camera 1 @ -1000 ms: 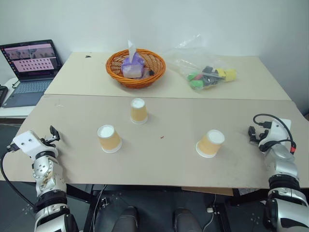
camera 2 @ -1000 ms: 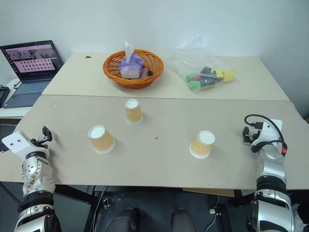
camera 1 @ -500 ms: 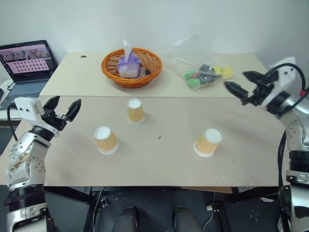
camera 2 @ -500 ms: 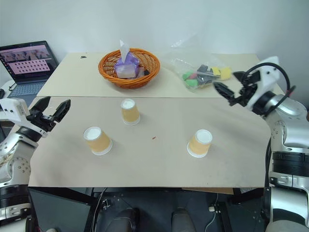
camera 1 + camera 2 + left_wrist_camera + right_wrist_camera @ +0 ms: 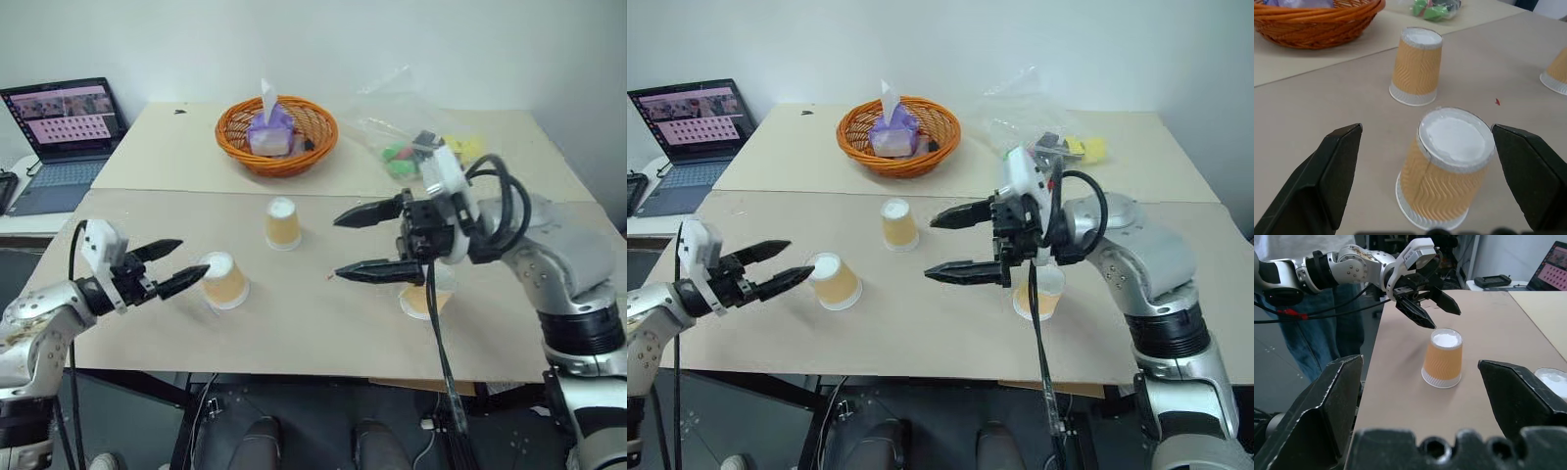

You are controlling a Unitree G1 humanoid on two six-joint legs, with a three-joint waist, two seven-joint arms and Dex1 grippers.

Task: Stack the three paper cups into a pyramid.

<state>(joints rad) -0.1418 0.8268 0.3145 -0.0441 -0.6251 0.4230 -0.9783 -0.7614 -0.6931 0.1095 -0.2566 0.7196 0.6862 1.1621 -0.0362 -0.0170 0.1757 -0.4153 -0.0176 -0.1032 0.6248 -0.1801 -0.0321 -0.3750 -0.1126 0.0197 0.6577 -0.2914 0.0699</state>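
Both arms have come up from the near corners of the surface (image 5: 549, 196) and now reach in over it. One second ago they hung low at the two sides; now the left gripper (image 5: 181, 266) points at the nearest cup on its side, and the right gripper (image 5: 358, 243) has swung across toward the middle. The fingers of both stand wide apart and hold nothing.

The three paper cups have not moved. All stand upside down, white base up, well apart from each other. The left cup (image 5: 224, 280) stands near the front edge on the left side, and the left gripper's tips are just beside it; in the left wrist view this cup (image 5: 1449, 166) sits between the two open fingers (image 5: 1327, 171), not yet touched. The middle cup (image 5: 282, 223) stands further back, toward the seam where the two boards of the surface meet. The right cup (image 5: 423, 298) is near the front edge on the right, partly hidden under the right arm.

The orange basket (image 5: 294, 157) at the far side is not involved.

I judge that the task is only at its beginning: no cup is grasped and no pyramid exists. The left arm seems ready to take the left cup, probably to bring it beside another one as the lower row.
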